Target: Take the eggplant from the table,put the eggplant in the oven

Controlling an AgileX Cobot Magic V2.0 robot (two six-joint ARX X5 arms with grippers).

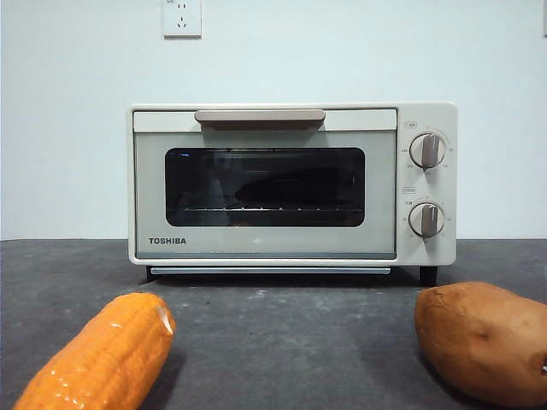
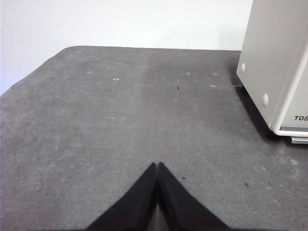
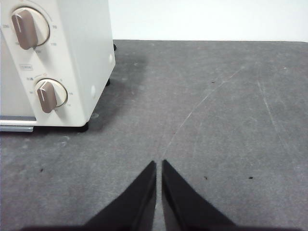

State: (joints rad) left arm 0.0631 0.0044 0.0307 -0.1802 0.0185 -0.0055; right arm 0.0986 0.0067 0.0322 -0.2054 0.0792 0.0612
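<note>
The oven (image 1: pixel 291 184) stands at the back of the worktop (image 1: pixel 282 342), against a wall, its door shut. Inside, on the wire rack (image 1: pixel 265 207), lies the eggplant (image 1: pixel 295 185). In front of the oven, a corn cob (image 1: pixel 102 359) lies to the left and a sweet potato (image 1: pixel 483 342) to the right, well apart. A wall socket (image 1: pixel 182 17) sits above the oven.

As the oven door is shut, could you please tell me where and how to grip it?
Probably the beige bar handle at the top edge of the oven door, from the front: it runs level and juts out, so jaws could close above and below.
</note>
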